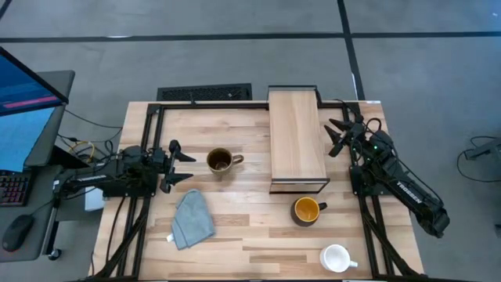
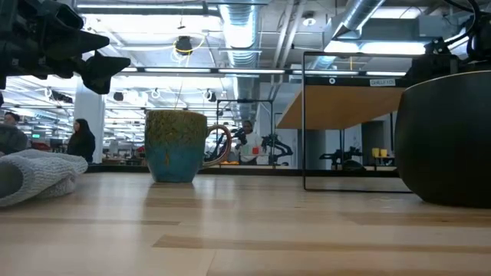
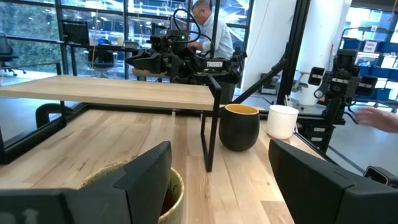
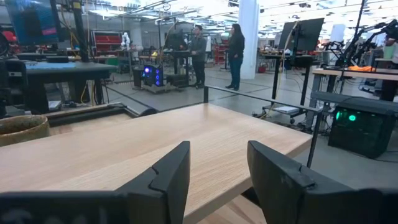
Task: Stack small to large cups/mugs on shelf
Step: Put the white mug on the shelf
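The three mugs are all sitting on the tabletop, none on the shelf yet. The olive-brown mug is standing upright just left of the shelf, with its handle pointing toward it. The dark mug with the yellow-orange inside is resting just near of the shelf's near end, and the small white mug is waiting further toward the near right corner. A grey cloth is lying near-left of the olive-brown mug.

The left gripper is hovering just left of the olive-brown mug with its fingers spread apart and holding nothing; its wrist view is showing the mug's rim low on the left, partly behind the left finger. The right gripper is hanging beside the shelf's right edge, fingers apart and empty too.

By the look of it, the first step is just beginning: the largest mug probably needs to go on the shelf first as the base. The next move is calling for the left gripper to advance, close on the olive-brown mug's wall or rim, lift it clear of the shelf's edge and set it upright on the board.
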